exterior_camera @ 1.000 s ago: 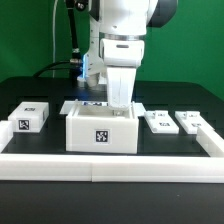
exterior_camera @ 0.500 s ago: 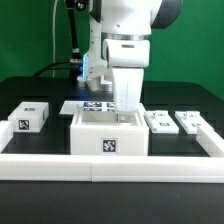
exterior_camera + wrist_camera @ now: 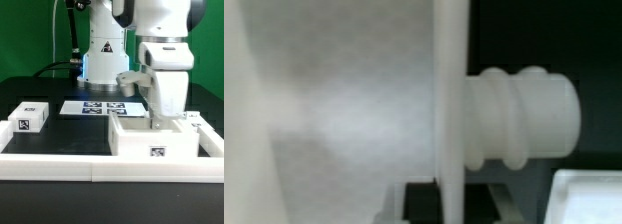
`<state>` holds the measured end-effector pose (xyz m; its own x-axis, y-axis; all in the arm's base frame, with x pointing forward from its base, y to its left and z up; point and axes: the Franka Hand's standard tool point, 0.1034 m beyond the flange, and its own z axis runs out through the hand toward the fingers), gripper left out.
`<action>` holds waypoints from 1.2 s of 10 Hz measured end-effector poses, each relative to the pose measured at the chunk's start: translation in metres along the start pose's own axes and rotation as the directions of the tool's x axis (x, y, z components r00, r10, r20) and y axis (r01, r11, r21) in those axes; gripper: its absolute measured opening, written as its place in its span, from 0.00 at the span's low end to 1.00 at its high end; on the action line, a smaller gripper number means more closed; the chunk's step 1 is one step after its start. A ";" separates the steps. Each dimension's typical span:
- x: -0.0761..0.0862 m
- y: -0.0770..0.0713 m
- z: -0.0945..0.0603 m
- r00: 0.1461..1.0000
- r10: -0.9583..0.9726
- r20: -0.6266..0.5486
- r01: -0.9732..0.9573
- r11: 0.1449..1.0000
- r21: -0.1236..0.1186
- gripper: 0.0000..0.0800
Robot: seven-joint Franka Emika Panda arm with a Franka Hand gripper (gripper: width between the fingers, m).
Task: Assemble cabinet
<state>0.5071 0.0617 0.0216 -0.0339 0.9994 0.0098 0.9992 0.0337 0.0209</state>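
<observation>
cabinet: big white open-top box (image 3: 150,143) at the near right of the black table (image 3: 50,140), going by the exterior view's right. Its front is against the white rail (image 3: 60,165) and one black-and-white tag shows low on its near face.
cabinet, wrist view: a thin white wall edge (image 3: 450,100) runs straight through the middle of the frame, very close and blurred.
ribbed peg: a white ridged stub (image 3: 526,115) sticks out sideways from that wall, against a dark background.
gripper: it (image 3: 161,114) reaches down into the box's open top near its far right side. The fingertips are hidden behind the wall.
claw state: narrow and clamped on the cabinet wall. The box has travelled with it from the centre to the exterior view's right over the last second.
small block: a white tagged piece (image 3: 30,116) at the exterior view's left, well apart from the cabinet.
small panel: a white piece (image 3: 197,122) just past the cabinet's right far corner, partly hidden.
marker board: flat (image 3: 95,107) on the table at centre, farther back than the cabinet.
robot base: white with a triangle mark (image 3: 100,50), beyond the marker board.
</observation>
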 end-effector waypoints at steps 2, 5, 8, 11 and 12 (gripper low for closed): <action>-0.001 0.000 0.000 1.000 0.004 0.000 -0.004 1.000 0.000 0.05; 0.014 0.006 -0.001 1.000 -0.011 -0.003 0.011 1.000 -0.004 0.05; 0.035 0.010 0.000 1.000 -0.003 0.002 0.003 1.000 0.010 0.05; 0.050 0.012 0.000 0.999 0.031 0.004 -0.032 0.999 0.022 0.05; 0.053 0.012 0.000 0.999 0.040 0.004 -0.041 0.999 0.022 0.05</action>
<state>0.5176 0.1155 0.0220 0.0066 1.0000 0.0066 1.0000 -0.0066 -0.0015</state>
